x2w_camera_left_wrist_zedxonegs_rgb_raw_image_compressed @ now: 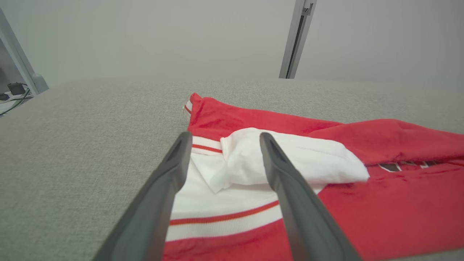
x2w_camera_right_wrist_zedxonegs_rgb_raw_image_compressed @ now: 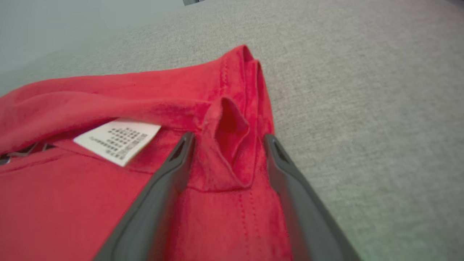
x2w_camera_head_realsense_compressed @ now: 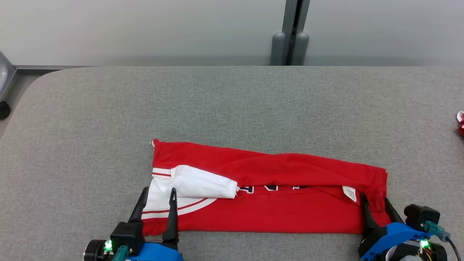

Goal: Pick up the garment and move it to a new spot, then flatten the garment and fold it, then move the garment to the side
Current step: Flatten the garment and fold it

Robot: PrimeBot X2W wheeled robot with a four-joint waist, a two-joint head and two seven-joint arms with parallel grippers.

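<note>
Fold step under way: left gripper (x2w_camera_head_realsense_compressed: 159, 189) released, astride the white sleeve (x2w_camera_head_realsense_compressed: 203, 186); garment (x2w_camera_head_realsense_compressed: 272, 214) lies half-folded, a long band near the desk (x2w_camera_head_realsense_compressed: 232, 108) front edge; right gripper (x2w_camera_head_realsense_compressed: 375, 197) released, astride the hem (x2w_camera_head_realsense_compressed: 378, 177). Next, likely: pinch the hem end with the right gripper.

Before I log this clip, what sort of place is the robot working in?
Probably a lab or test room for cloth folding: a wide grey fabric-covered table, a bare pale wall with a grey metal post behind it, and one red garment laid out.

place: lab or office | grey padded table (x2w_camera_head_realsense_compressed: 232, 108), frosted partition (x2w_camera_head_realsense_compressed: 145, 29)
</note>
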